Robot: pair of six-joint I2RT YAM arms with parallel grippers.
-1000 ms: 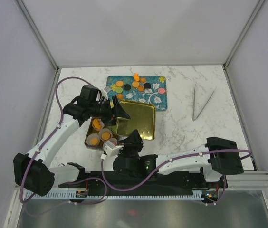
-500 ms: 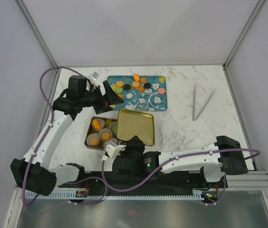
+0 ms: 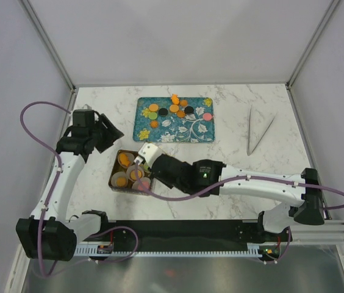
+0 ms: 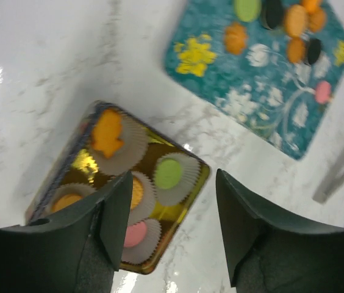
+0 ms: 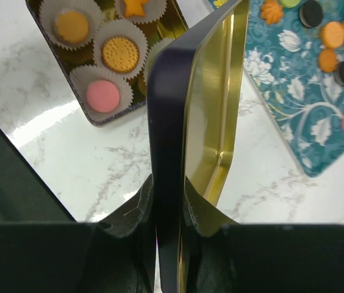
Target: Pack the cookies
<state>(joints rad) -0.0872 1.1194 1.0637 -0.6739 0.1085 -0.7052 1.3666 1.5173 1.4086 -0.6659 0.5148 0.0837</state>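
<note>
- The left gripper (image 4: 173, 183) has drawn back from above the tin (image 4: 84, 166) toward the left edge of the counter (image 3: 233, 165).
- The right gripper (image 5: 168, 195) has reached forward over the tin, raising the gold lid (image 5: 218, 104) on edge.

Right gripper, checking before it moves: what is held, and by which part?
The dark, gold-lined metal lid, pinched at its rim by the right gripper.

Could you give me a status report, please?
Left gripper open, empty. Right gripper shut on upright gold-lined metal lid. Coloured cookies in gold tin, more on teal tray.
</note>
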